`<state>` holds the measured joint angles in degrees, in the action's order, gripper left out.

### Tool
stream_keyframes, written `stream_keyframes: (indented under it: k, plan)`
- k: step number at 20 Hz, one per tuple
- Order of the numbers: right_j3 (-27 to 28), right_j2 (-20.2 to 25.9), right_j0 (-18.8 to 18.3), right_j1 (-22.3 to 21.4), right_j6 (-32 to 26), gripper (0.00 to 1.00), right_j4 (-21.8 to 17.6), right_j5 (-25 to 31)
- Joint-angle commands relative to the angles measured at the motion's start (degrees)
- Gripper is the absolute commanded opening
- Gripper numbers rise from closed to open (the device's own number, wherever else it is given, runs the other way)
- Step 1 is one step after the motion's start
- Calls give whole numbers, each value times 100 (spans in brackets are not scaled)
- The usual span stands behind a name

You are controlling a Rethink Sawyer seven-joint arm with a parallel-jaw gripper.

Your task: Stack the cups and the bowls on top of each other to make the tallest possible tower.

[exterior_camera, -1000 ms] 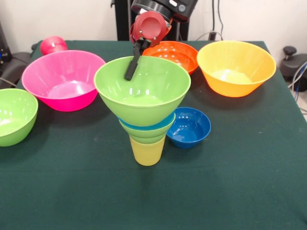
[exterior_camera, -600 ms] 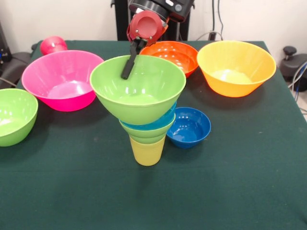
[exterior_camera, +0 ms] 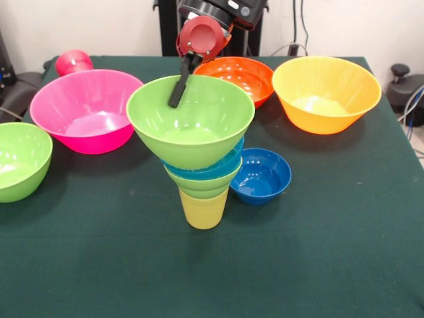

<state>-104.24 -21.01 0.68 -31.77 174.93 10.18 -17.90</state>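
Counted: eight bowls, two cups. Tower (exterior_camera: 202, 173) at mid surface (exterior_camera: 318, 265): yellow cup (exterior_camera: 203, 211) base, small green, light blue, big green bowl (exterior_camera: 191, 126) on top. Loose: pink (exterior_camera: 86, 109), orange-red (exterior_camera: 242, 74), yellow-orange (exterior_camera: 326, 93), dark blue (exterior_camera: 264, 175), green (exterior_camera: 20, 159). Red cup (exterior_camera: 73, 61) far corner. Gripper (exterior_camera: 179, 93) jaws pinch top bowl's far rim.

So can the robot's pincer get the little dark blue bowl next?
Probably yes. The dark blue bowl sits open on the table beside the tower, nothing in it. But the pincer is at the top green bowl, whose wide rim overhangs nearby.
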Motion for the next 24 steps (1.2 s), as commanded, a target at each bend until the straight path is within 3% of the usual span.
stream_keyframes:
  k: [1,6,24]
  plan:
    - [-81,531,105,31,383,0,-68,-55]
    - [-44,468,196,79,385,0,60,-19]
    - [-52,479,154,116,391,0,-39,-166]
